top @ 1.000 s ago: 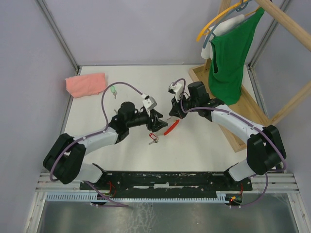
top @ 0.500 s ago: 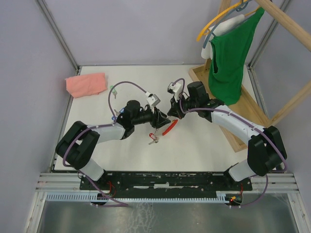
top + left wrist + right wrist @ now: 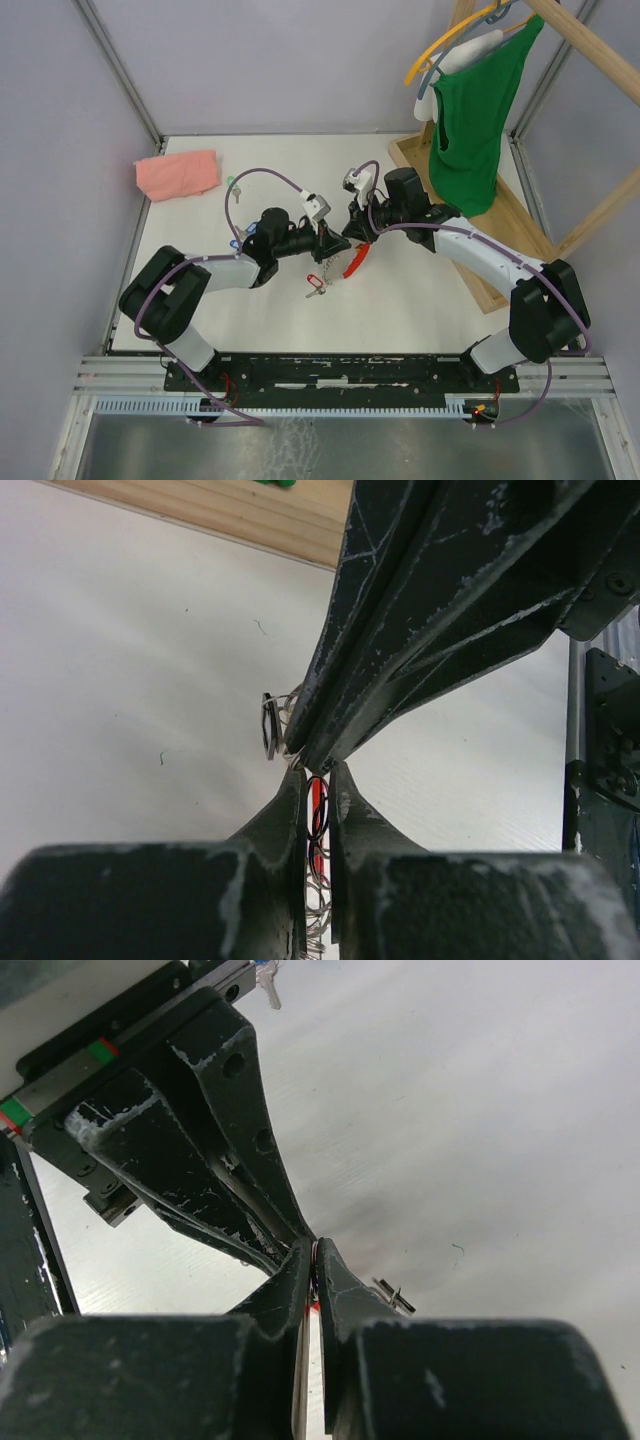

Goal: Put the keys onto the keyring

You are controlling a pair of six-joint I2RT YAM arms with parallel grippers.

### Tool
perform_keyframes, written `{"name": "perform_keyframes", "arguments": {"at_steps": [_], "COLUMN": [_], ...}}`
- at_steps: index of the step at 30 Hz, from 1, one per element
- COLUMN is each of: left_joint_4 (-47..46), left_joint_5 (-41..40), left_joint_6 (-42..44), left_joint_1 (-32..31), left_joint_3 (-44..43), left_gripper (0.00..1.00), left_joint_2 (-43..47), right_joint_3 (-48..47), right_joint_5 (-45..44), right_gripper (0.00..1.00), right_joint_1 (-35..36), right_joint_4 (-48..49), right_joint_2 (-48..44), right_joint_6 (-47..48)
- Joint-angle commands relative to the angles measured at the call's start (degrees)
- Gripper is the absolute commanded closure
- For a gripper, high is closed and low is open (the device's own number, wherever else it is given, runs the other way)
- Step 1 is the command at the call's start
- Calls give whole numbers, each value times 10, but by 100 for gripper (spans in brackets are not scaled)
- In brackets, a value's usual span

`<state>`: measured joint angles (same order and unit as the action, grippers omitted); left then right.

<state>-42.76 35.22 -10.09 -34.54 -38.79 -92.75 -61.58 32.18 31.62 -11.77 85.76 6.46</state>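
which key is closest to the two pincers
The red-tagged key, just on the near side of them; the green-tagged key sits far off by the pink cloth.

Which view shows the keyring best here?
Top external: the keyring shows most of its curved red band. Left wrist catches only a red sliver and some wire loops; right wrist, just a thin pinched edge.

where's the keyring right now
Top view: the keyring is at the table centre, pinched between the left gripper and right gripper, the red-tagged key just left of it.
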Motion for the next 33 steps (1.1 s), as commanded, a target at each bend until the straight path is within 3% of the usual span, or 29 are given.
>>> {"name": "perform_keyframes", "arguments": {"at_steps": [1,6,13,21,28,33], "left_joint_4": [-79,-133,-131,-74,-12,31], "left_joint_5": [-4,-3,24,25,-91,-184], "left_joint_6": [21,50,117,268,446,543], "left_joint_1": [1,1,1,-7,-56,-98], "left_joint_3": [15,44,50,62,65,67], "left_gripper": [97,97,97,97,97,97], "left_joint_2": [16,25,44,83,130,159], "right_joint_3": [-1,2,9,71,132,187], "right_joint_5": [4,-16,-47,-13,13,11], "right_gripper": [88,75,68,58,57,57], "right_joint_1": [6,6,6,19,47,57], "right_joint_4": [23,17,0,20,66,129], "right_joint_2": [-30,-66,-108,-150,-180,-204], "right_joint_6": [-21,-21,9,188,336,385]}}
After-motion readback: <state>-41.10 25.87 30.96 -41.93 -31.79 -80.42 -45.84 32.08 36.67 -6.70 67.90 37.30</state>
